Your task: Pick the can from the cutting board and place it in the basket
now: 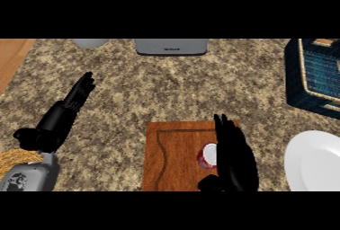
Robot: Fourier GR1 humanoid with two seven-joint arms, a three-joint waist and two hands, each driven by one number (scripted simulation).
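Far left of the working hand, the left hand (74, 99) rests with straight fingers. Just left of the right hand (234, 152), touching its palm side, the can (208, 156) stands on the cutting board (174, 152); fingers are extended, not yet curled. A sideways push could tip it. Beyond, to the upper right, waits the basket (317, 74).

Speckled brown-beige granite countertop (166, 85) across most of view. Round white plate (315, 161) at right edge, partly cut off. Grey rectangular appliance w/ small dark label (171, 46) at top centre, cut by upper edge; pale grey rounded object (91, 42) just left of it. Light wood strip (13, 58) at top-left corner. Yellow-tan woven item (16, 158) at lower left.
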